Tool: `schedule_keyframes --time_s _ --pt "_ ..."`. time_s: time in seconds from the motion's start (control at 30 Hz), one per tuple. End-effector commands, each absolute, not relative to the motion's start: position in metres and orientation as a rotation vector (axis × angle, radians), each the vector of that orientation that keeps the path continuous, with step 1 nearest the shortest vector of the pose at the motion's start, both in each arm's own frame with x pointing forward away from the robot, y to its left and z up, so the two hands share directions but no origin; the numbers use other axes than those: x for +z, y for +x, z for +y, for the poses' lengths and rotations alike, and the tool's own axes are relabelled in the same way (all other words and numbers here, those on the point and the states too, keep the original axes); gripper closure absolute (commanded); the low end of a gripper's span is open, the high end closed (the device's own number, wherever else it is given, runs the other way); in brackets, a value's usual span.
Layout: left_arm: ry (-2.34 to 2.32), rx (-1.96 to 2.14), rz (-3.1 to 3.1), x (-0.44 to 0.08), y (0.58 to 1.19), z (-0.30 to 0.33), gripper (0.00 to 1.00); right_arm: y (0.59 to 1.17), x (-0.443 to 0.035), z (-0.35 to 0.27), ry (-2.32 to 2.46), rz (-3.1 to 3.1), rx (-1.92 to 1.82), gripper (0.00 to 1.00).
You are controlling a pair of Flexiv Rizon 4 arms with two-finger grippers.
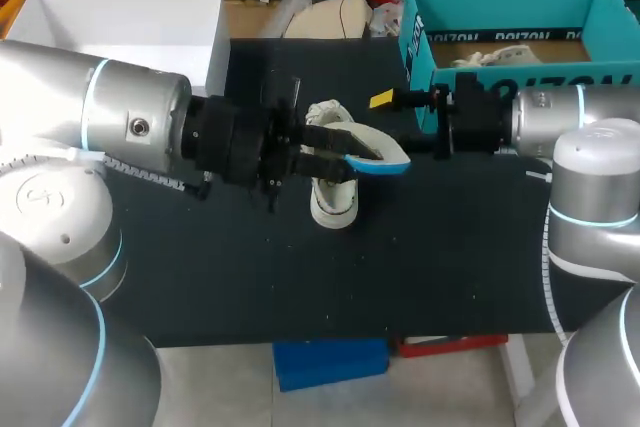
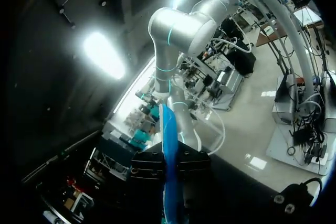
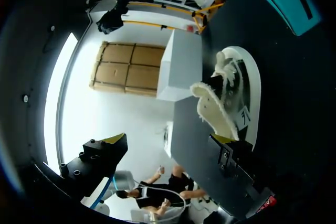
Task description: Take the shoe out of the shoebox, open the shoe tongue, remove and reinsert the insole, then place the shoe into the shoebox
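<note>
Blue insole (image 2: 169, 145) clamped edge-on between fingers (image 2: 148, 167)

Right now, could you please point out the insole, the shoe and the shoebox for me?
insole (image 1: 385, 154): head view, white top face near its free end.
shoe (image 1: 333, 207): head view, the end nearer the camera.
shoebox (image 1: 500, 2): head view, teal far wall.

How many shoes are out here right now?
1: the white shoe lies on the black table, near its middle. Something pale inside the teal shoebox could be another; I cannot tell.
</note>
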State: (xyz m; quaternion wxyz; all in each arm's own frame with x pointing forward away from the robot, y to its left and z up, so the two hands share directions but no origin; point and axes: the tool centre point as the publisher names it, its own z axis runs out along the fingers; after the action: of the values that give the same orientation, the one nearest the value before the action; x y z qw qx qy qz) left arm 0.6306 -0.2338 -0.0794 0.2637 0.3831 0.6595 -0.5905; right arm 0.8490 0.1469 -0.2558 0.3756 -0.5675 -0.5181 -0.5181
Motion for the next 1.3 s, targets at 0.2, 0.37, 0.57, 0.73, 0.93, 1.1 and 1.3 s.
schedule_keyframes --time_s 0.2,0.37,0.57,0.73,0.93,1.1,1.3 --pt "1.035 -1.593 1.782 -0.079 0.630 -0.233 1.00 0.849 -0.257 0.149 -1.455 -1.325 -1.328 0.00" --pt "1.069 -1.562 1.707 -0.074 0.618 -0.237 1.00 0.849 -0.257 0.149 -1.455 -1.325 -1.328 0.00" --pt "1.162 -1.530 1.571 -0.085 0.586 -0.237 1.00 0.849 -0.257 0.149 -1.455 -1.325 -1.328 0.00" --pt "1.221 -1.483 1.563 -0.112 0.584 -0.234 1.00 0.849 -0.257 0.149 -1.455 -1.325 -1.328 0.00" --pt "1.272 -1.481 1.462 -0.146 0.590 -0.227 1.00 0.849 -0.257 0.149 -1.455 -1.325 -1.328 0.00" --pt "1.326 -1.512 1.365 -0.166 0.593 -0.223 1.00 0.849 -0.257 0.149 -1.455 -1.325 -1.328 0.00" --pt "1.375 -1.406 1.238 -0.195 0.597 -0.211 1.00 0.849 -0.257 0.149 -1.455 -1.325 -1.328 0.00"
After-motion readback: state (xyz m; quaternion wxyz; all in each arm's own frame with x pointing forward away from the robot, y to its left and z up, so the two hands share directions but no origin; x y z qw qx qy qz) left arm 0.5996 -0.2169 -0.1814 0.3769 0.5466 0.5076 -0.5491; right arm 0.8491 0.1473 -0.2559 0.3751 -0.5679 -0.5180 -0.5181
